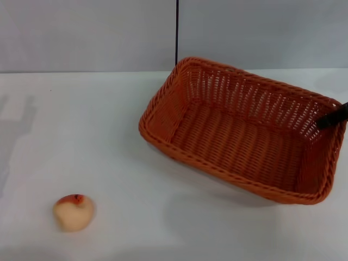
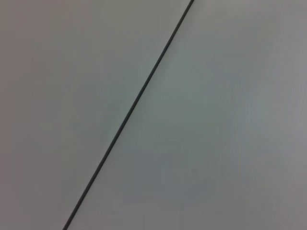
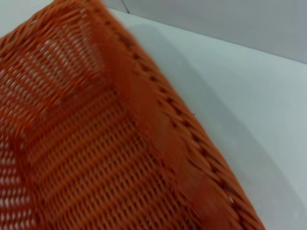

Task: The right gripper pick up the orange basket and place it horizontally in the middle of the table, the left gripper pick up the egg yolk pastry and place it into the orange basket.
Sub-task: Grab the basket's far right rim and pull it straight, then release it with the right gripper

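Observation:
The orange basket (image 1: 239, 136) sits at an angle over the right half of the white table (image 1: 103, 130), casting a pale shadow under its near edge. A dark tip of my right gripper (image 1: 333, 116) lies across the basket's right rim, closing on it. In the right wrist view the basket's woven wall and braided rim (image 3: 96, 143) fill most of the picture. The egg yolk pastry (image 1: 74, 212), pale with an orange-brown top, rests on the table at the front left, far from the basket. My left gripper is out of view.
A grey wall runs behind the table, with a thin dark vertical seam (image 1: 176, 32) above the basket's far corner. The left wrist view shows only a grey surface crossed by a dark line (image 2: 129, 115).

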Controlling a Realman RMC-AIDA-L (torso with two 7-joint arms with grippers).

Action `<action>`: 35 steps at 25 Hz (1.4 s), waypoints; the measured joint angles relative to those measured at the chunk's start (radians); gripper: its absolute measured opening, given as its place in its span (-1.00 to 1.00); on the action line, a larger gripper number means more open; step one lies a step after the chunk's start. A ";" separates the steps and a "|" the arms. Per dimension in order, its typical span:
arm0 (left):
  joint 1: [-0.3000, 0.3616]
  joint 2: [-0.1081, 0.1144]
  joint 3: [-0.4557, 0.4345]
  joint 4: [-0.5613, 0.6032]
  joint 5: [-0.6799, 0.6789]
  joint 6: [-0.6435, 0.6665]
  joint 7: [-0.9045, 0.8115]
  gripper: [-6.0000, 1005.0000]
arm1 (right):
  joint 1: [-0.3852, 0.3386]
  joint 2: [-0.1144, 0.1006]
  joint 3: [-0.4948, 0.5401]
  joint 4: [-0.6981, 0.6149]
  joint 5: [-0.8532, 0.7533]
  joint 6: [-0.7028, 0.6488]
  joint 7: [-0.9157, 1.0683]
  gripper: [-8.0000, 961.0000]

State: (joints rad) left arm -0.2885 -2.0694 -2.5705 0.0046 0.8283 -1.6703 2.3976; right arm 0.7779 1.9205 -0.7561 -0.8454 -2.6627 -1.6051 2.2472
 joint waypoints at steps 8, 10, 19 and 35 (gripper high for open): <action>0.000 0.000 -0.001 0.001 0.000 0.000 0.000 0.35 | -0.013 0.008 0.003 -0.022 0.005 0.001 -0.005 -0.26; 0.000 0.000 -0.001 0.001 0.000 0.000 0.000 0.35 | -0.017 0.012 0.006 -0.032 0.006 0.004 -0.006 -0.33; 0.001 0.002 -0.001 0.000 0.000 0.000 -0.007 0.35 | -0.073 0.035 0.012 -0.139 0.090 0.006 -0.010 -0.50; 0.002 0.002 0.000 -0.001 0.000 0.000 -0.009 0.33 | -0.153 0.019 0.038 -0.187 0.357 -0.001 -0.113 -0.58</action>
State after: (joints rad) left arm -0.2869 -2.0678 -2.5709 0.0034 0.8284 -1.6706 2.3884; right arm 0.6251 1.9395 -0.7181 -1.0328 -2.3061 -1.6059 2.1341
